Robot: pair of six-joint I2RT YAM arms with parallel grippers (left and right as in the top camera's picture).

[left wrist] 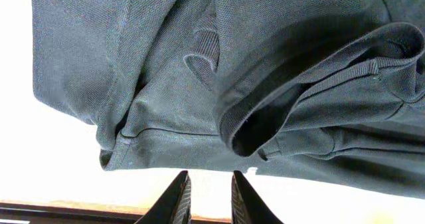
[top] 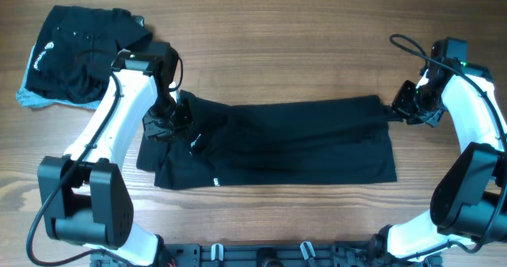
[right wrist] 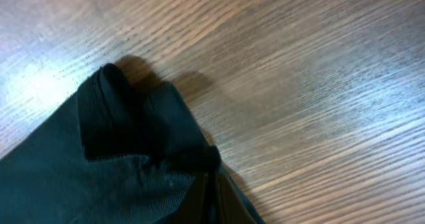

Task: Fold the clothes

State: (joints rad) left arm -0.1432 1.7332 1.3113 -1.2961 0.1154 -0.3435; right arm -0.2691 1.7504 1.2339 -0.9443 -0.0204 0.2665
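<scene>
Right tool (top: 394,108) closed, pinching shirt (top: 301,144) corner

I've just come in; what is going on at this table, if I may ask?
Two robot arms are folding clothes on the wooden table. A black shirt lies flattened in the middle. The right gripper is shut on one end; the left gripper, slightly open and empty, is at the other. Another black garment lies far left.

On the table (top: 317,45), shirt (top: 285,144) centred; folded pieces (top: 67,57) behind, leftward.
</scene>
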